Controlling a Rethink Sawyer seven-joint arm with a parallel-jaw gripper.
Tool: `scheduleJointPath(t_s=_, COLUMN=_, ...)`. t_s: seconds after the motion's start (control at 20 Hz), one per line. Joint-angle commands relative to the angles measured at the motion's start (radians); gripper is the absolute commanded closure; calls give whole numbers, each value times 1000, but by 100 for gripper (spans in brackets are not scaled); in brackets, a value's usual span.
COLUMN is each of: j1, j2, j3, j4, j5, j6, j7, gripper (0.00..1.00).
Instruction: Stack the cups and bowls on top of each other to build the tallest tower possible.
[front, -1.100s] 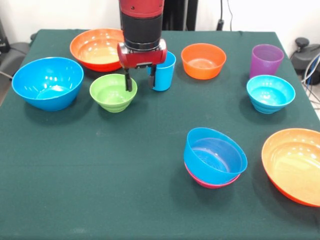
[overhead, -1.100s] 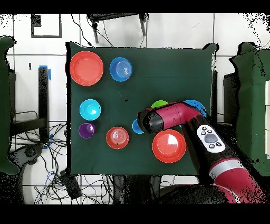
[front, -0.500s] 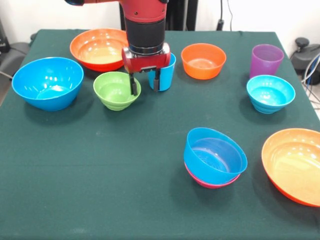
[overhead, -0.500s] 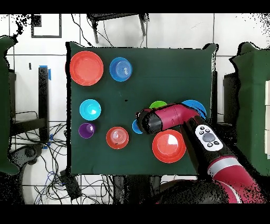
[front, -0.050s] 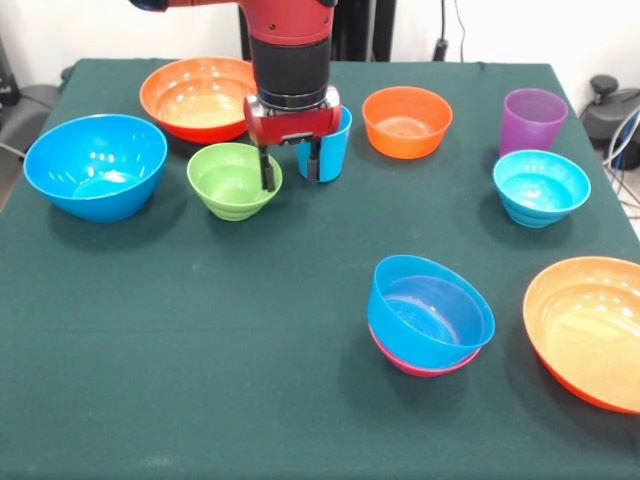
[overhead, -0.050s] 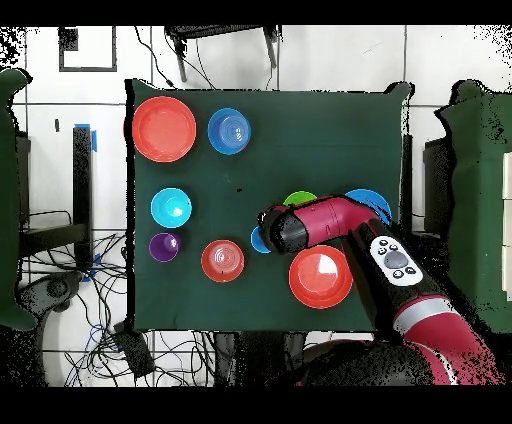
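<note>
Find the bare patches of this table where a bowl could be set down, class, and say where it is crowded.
Free: the table near the camera, left of the tower; also the strip between the tower and the green bowl. Crowded: the far edge, where the gripper hangs between that bowl and the light blue cup.

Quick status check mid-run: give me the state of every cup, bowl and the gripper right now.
gripper: open, straddling green bowl's rim
green bowl: upright, empty
light blue cup: upright, behind gripper
purple cup: upright, standing alone
tower: blue bowl nested in pink bowl
large blue bowl: upright, empty
cyan bowl: upright, empty
three orange bowls: upright, unstacked
</note>
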Motion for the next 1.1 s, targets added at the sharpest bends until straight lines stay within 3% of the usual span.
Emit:
scheduleJointPath(t_s=0.05, j1=36, j2=11, j3=-20, j4=-36, j5=-79, j6=-36, j7=-39, gripper=0)
scheduleJointPath(t_s=1.1, j1=135, j2=-1, j3=-124, j4=-83, j5=-148, j6=-119, j7=28, gripper=0)
